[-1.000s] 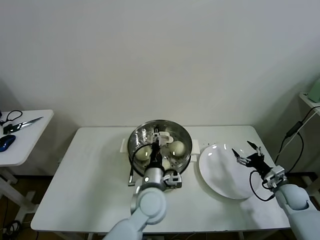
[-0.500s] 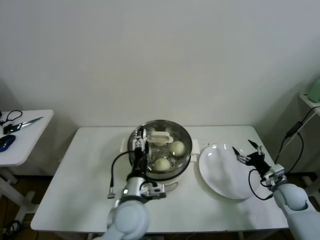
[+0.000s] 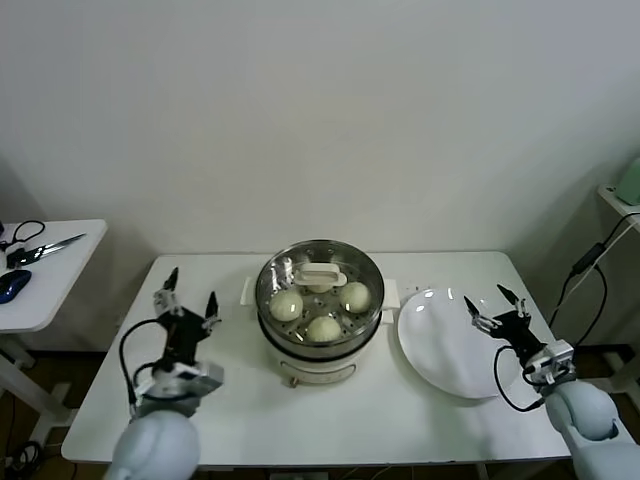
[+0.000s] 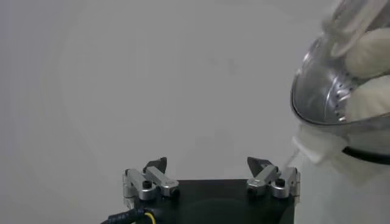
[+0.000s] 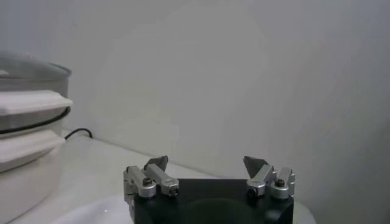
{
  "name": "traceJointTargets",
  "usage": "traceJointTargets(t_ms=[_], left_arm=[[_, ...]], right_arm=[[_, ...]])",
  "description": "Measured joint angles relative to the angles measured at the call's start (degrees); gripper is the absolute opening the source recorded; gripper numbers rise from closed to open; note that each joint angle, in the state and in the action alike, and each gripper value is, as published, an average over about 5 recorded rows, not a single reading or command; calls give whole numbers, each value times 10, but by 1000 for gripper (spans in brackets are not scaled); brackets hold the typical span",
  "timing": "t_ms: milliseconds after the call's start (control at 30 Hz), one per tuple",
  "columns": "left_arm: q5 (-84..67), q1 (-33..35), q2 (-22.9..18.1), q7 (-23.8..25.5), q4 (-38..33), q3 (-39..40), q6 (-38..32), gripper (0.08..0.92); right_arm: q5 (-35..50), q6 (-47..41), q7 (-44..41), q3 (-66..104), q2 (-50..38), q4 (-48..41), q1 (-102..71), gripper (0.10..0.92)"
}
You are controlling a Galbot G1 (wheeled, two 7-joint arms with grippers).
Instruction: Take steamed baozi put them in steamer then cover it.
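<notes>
Steamer (image 3: pixel 320 300) found at centre of desk (image 3: pixel 240 400), on its white base. Cover (image 3: pixel 320 272) seated on top, white handle up, rim apparently level all round. Three baozi (image 3: pixel 322 326) visible through the glass; a fourth possibly hidden behind the handle, cannot be confirmed. Plate (image 3: pixel 440 350) just beside the steamer on the right side, bare.

Left tool (image 3: pixel 187 308) hovering over the desk, well apart from the steamer, jaws spread wide, nothing between them; confirmed in left wrist view, left tool (image 4: pixel 211 178) empty with steamer wall off to one side. Right tool (image 3: pixel 497 310) above the far edge of the plate, jaws likewise spread, empty; same in right wrist view, right tool (image 5: pixel 210 176).

Task judged essentially complete, pending the bun count.

Risks noted:
- Cover seating unverified on the far side; if resting on a bun or off the rim, liable to slide under any knock.
- Left arm well clear of the steamer's side handle, but a careless sweep inward likely to nudge the base and shift the cover.
- Right tool well above the plate, but a downward drift likely to strike or tip it toward the desk edge.
- Cable at the desk's right corner a possible snag for the right arm.
</notes>
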Motion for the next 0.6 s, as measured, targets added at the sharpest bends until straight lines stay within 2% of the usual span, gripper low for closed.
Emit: traceJointTargets(t_ms=[300,600], left_arm=[[-260,67,-48,13,52,-134,-197,823],[-404,88,-82,39,128,-181,-307,823]], right_arm=[[2,-2,-1,22,21,35,-37,823],[2,5,-4,36,39,51,-64,823]])
